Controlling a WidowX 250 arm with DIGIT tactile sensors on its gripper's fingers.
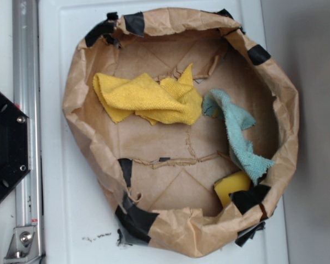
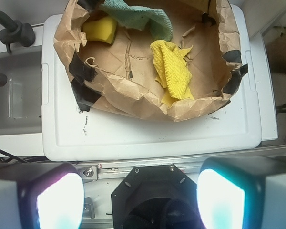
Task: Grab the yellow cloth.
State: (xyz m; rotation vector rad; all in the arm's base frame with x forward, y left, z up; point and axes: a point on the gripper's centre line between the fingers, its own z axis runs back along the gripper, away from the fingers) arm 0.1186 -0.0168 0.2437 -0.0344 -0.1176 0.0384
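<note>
The yellow cloth lies crumpled on the floor of a rolled-down brown paper bag, toward its upper left. In the wrist view the yellow cloth sits near the bag's front wall. My gripper is open, its two fingers wide apart at the bottom of the wrist view, high above the robot base and well short of the bag. Nothing is between them. The gripper does not show in the exterior view.
A pale teal rag drapes over the bag's right side, and a small yellow sponge block sits at its lower right. The bag stands on a white lid. A black robot base and metal rail lie left.
</note>
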